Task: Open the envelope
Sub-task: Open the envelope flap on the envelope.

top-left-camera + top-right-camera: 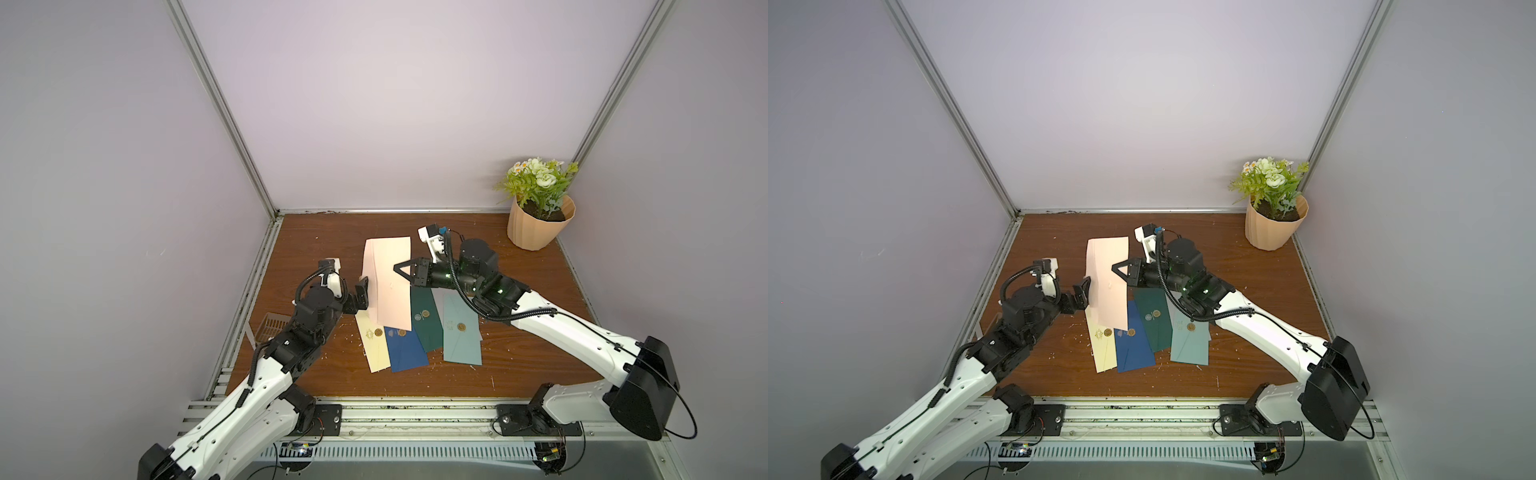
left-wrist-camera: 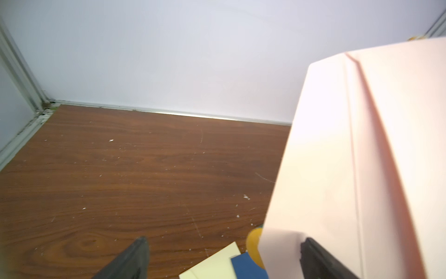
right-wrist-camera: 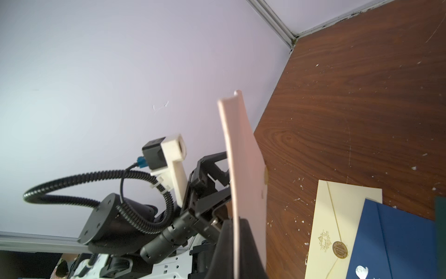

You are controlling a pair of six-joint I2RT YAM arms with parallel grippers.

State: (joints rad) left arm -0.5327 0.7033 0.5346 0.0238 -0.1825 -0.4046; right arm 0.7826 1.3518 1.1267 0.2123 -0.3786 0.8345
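Pink envelope (image 1: 388, 286) (image 1: 1106, 286), one, hangs raised mid-table in both top views. Two grippers: right gripper (image 1: 397, 269) pinches its right edge; left gripper (image 1: 362, 291) stands at its left edge. One cream envelope (image 1: 374, 349), one blue envelope (image 1: 405, 349), one green envelope (image 1: 428, 320) and one teal envelope (image 1: 461, 340) lie flat nearer. Left wrist view: jaws spread, pink envelope (image 2: 350, 169) at one finger (image 2: 321, 261). Right wrist view: pink envelope (image 3: 243, 169) clamped between fingers (image 3: 252, 246).
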